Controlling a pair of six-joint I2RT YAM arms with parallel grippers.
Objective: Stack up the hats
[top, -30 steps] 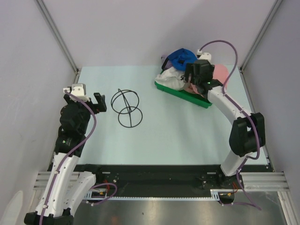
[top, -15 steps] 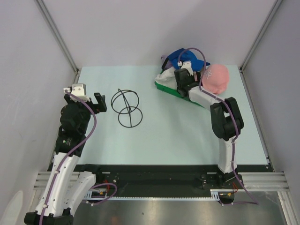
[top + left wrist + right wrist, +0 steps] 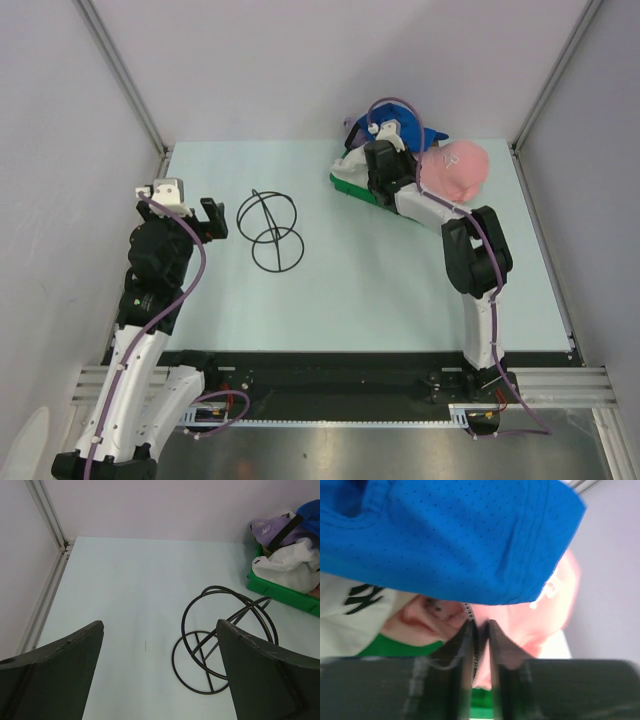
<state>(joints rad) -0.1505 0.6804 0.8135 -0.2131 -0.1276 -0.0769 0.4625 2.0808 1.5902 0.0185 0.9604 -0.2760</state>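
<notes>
Shifted left since earlier, the right pincer (image 3: 480, 626) sits under the blue cap (image 3: 460, 540), nearly closed on the pink cap (image 3: 457, 168), upper right of the counter (image 3: 360, 285); left pincer (image 3: 160, 625) gapes wide, empty.

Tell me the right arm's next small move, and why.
Probably lift the right end effector slightly and draw back: its fingers look pinched on a thin fabric edge, seemingly of the pink cap, with the blue cap crowding close above.

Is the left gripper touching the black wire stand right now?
Apart. The top external view shows a strip of table between the left gripper and the black wire stand; the gripper is open, beside the stand.
</notes>
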